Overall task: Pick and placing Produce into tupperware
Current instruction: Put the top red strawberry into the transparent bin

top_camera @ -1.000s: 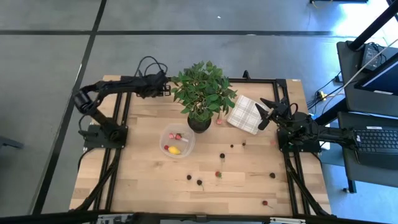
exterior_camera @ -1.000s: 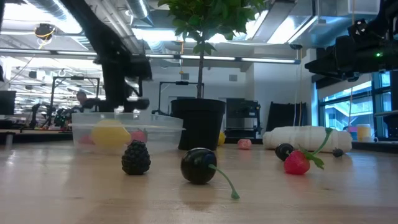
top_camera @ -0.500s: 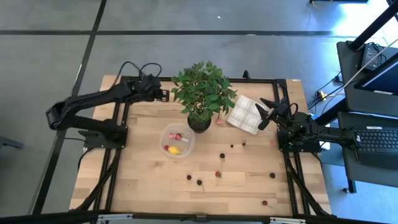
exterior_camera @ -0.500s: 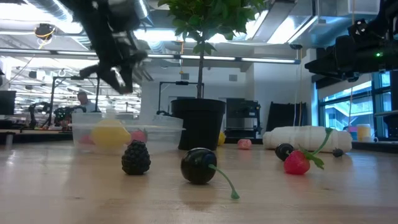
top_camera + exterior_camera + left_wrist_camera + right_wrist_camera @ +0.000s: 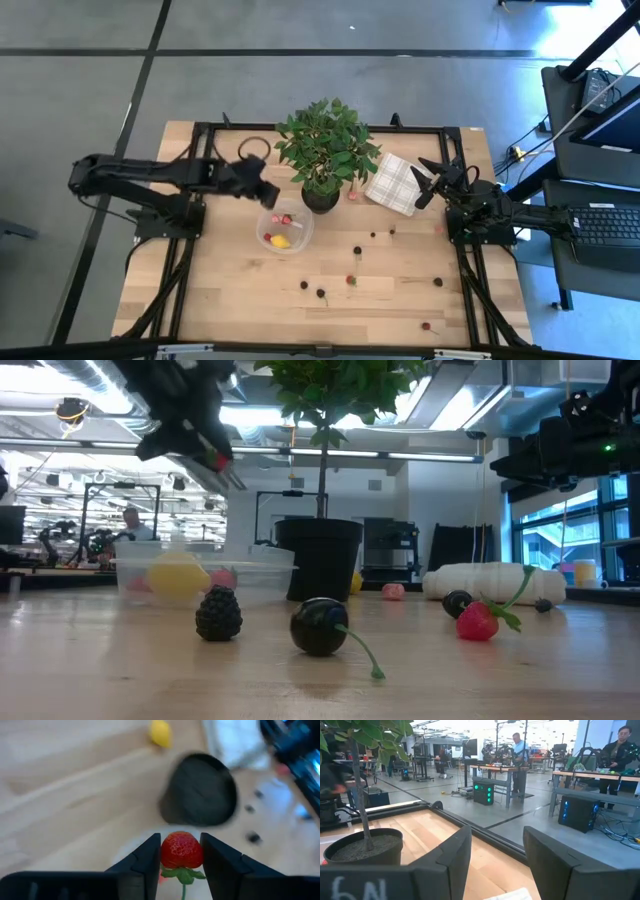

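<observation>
The produce (image 5: 353, 280) lies scattered over the wooden table (image 5: 220, 300), while one red strawberry (image 5: 181, 851) sits clamped between the fingers of the left gripper (image 5: 268, 192). A second ago that gripper was at the far edge of the table beside the potted plant (image 5: 325, 150); half a second ago it was still there with the arm stretched out; now it has swung in and hangs just above the far left rim of the tupperware (image 5: 286, 226). In the low view it has risen and shifted, with a fleck of red showing at its tip (image 5: 218, 459). Nothing on the table has moved.

The tupperware stands on the table just in front of and to the left of the plant's dark pot (image 5: 320, 197). Inside it lie a yellow lemon-like piece (image 5: 281, 241), a red berry beside that (image 5: 267, 238), and red and pink pieces nearer the far wall (image 5: 283, 218). In the low view the yellow piece (image 5: 176, 575) and a pink one (image 5: 222, 578) show through the clear wall.

Loose on the boards are a blackberry (image 5: 218, 613), a dark cherry with a stem (image 5: 320, 626) and a strawberry (image 5: 478, 620).

The right gripper (image 5: 424, 182) waits at the right side, over the edge of the white checked cloth (image 5: 393, 182), its fingers apart and holding nothing.
</observation>
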Controlling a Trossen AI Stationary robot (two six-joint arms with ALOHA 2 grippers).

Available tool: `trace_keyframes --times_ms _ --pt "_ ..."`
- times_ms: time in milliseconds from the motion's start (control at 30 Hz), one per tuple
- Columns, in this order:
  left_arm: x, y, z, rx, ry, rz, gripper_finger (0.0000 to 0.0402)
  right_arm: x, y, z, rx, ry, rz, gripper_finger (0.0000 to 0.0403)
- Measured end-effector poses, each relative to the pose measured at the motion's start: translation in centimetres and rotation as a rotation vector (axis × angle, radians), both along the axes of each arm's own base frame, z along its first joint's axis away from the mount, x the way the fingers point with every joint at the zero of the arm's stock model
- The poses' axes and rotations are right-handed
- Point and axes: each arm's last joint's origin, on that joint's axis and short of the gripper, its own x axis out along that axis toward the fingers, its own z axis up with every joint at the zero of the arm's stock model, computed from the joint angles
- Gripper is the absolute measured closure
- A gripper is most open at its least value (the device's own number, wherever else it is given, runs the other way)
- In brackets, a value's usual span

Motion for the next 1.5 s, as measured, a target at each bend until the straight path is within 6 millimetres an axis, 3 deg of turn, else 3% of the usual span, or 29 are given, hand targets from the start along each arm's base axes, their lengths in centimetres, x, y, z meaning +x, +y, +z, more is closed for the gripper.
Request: trace_keyframes --times_ms 300,600,1067,1500 --pt "1.7 -5.6 -0.8 0.065 -0.028 -0.192 0.0286 0.0 0.0 0.0 0.005 -0.003 0.001 0.0221" --pt "3.7 -8.7 -4.7 0.128 0.131 -0.276 0.0276 0.0 0.0 0.0 0.020 -0.015 0.003 0.0221" --pt "6.0 -9.1 -10.3 0.159 0.335 -0.271 0.0275 0.0 0.0 0.0 0.038 -0.030 0.005 0.0221" --pt "6.2 -8.7 -10.7 0.156 0.354 -0.255 0.0274 0.0 0.0 0.0 0.037 -0.029 0.005 0.0221"
